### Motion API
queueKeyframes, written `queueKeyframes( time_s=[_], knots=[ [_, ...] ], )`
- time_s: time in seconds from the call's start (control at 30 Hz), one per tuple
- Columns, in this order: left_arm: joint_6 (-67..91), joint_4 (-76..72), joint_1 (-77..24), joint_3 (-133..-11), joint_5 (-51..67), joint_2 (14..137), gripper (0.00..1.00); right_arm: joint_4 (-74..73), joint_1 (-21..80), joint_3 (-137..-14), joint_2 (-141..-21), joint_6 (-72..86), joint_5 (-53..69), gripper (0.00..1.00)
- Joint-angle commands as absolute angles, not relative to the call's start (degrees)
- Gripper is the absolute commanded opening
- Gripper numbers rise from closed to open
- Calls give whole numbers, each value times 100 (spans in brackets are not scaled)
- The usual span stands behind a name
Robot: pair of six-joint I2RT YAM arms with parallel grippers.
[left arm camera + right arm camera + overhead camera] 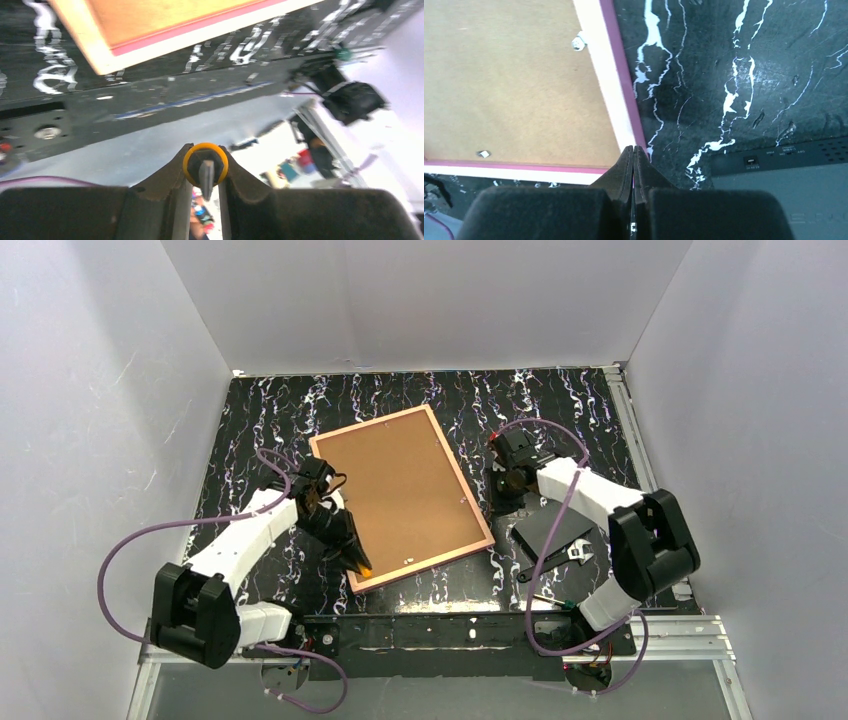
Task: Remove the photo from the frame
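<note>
One frame (462,477), brown board (400,495) inside, left hand (345,540) gripping orange tool (205,167), right hand (633,152) closed, empty.

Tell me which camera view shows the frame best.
Top external: the whole frame shows, lying face down, with all four pink edges and its brown back. The left wrist view catches only one blurred corner; the right wrist view shows one corner close up.

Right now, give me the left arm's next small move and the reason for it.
Probably ease the left gripper, shut on the orange-handled tool, inward to the nearest metal tab on the brown backing board. The pink frame lies face down with the board seated in it and tabs along its edge, and the tool sits by the frame's near-left corner.
</note>
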State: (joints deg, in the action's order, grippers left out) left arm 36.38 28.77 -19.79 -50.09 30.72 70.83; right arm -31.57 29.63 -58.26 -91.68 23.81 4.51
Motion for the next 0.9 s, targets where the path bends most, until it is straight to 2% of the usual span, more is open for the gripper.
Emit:
queueKeyframes(
  time_s=[0.0, 0.17, 0.3, 0.4, 0.53, 0.63, 0.77, 0.87],
  knots=[
    [4589, 2880, -1802, -4994, 4648, 7392, 0, -3317, 2992, -5871, -8689, 2260, 576, 1],
    [4967, 2791, -1612, -5003, 5103, 7688, 0, -3115, 3093, -5805, -8279, 2083, 857, 1],
    [5880, 1886, -1323, -4578, 5710, 7835, 0, -2823, 3151, -5824, -8201, 2006, 1289, 1],
    [6022, 1946, -1230, -4592, 5609, 7837, 0, -2786, 3247, -5959, -8296, 1859, 1632, 1],
    [5106, 2973, -1268, -4957, 4304, 7445, 0, -2239, 3448, -5746, -8080, 2022, 2197, 1],
    [4132, 3402, -1560, -5259, 3159, 7642, 0, -2010, 3471, -5558, -7971, 2203, 2266, 1],
    [2959, 3760, -2643, -5975, 1525, 8784, 0, -2139, 3472, -5414, -7866, 2085, 2035, 1],
    [2287, 3830, -3008, -6406, 1015, 9736, 0, -2264, 3472, -5250, -7667, 2029, 1795, 1]
  ],
)
